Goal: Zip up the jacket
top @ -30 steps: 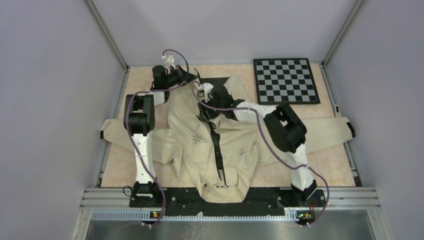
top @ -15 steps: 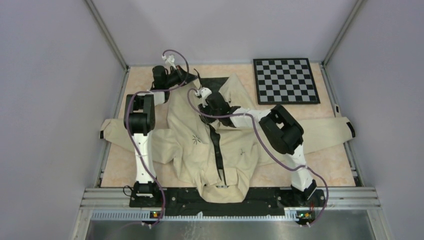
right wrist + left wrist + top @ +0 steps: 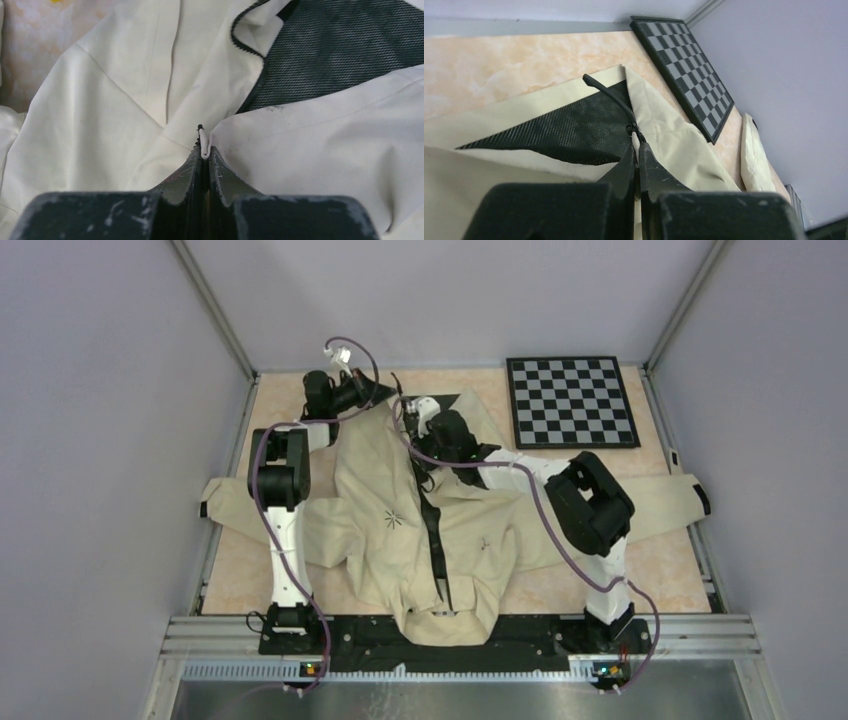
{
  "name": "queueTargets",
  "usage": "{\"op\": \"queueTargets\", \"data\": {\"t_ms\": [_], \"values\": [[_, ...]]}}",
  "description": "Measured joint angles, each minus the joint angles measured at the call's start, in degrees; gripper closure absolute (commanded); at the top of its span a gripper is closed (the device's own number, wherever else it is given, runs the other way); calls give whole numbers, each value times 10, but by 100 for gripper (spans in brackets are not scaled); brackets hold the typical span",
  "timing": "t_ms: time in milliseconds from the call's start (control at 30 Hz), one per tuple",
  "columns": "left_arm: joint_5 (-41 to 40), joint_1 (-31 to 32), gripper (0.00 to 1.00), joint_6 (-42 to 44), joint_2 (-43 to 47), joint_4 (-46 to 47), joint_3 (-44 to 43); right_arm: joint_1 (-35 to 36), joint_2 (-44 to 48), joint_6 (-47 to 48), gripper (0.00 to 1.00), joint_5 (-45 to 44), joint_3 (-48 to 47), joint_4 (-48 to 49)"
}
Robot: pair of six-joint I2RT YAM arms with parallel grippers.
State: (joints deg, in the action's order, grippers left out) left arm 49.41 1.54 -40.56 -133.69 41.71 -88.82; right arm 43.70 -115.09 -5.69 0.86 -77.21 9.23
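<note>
jacket pinched at its far end by both grippers

cream jacket (image 3: pixel 380 540) lies spread on the table (image 3: pixel 235 575), sleeves out to either side, its near end draped over the dark rail between the arm bases. a black zipper (image 3: pixel 436 540) runs down the middle. folds at the near end hide where it finishes, and the right arm covers its far stretch in the top view.

left gripper (image 3: pixel 638 145) is closed, its fingertips nipping a thin black strip at the edge of the jacket, beside the black mesh lining (image 3: pixel 559 132). whether that strip is zipper tape or a cord is hard to make out. right gripper (image 3: pixel 204 150) is closed too, clamped on a narrow upright fold of cream fabric with a few dark teeth showing at its tip. no slider can be made out in either wrist view (each gripper's own body fills the lower part of its picture).

from above, both sets of fingertips are hidden under wrists and cables. a checkerboard (image 3: pixel 571 401) lies at the far right corner, close to the jacket.
</note>
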Motion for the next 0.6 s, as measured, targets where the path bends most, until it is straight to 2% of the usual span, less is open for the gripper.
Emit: {"op": "queueTargets", "data": {"t_ms": [167,367,600], "values": [[46,3,100,-14,0,89,8,-68,-5,-3,100,100,-22,5],[86,26,100,49,0,122,33,-152,-80,33,100,232,-163,3],[123,61,100,97,1,156,51,-196,-84,55,100,354,-155,57]]}}
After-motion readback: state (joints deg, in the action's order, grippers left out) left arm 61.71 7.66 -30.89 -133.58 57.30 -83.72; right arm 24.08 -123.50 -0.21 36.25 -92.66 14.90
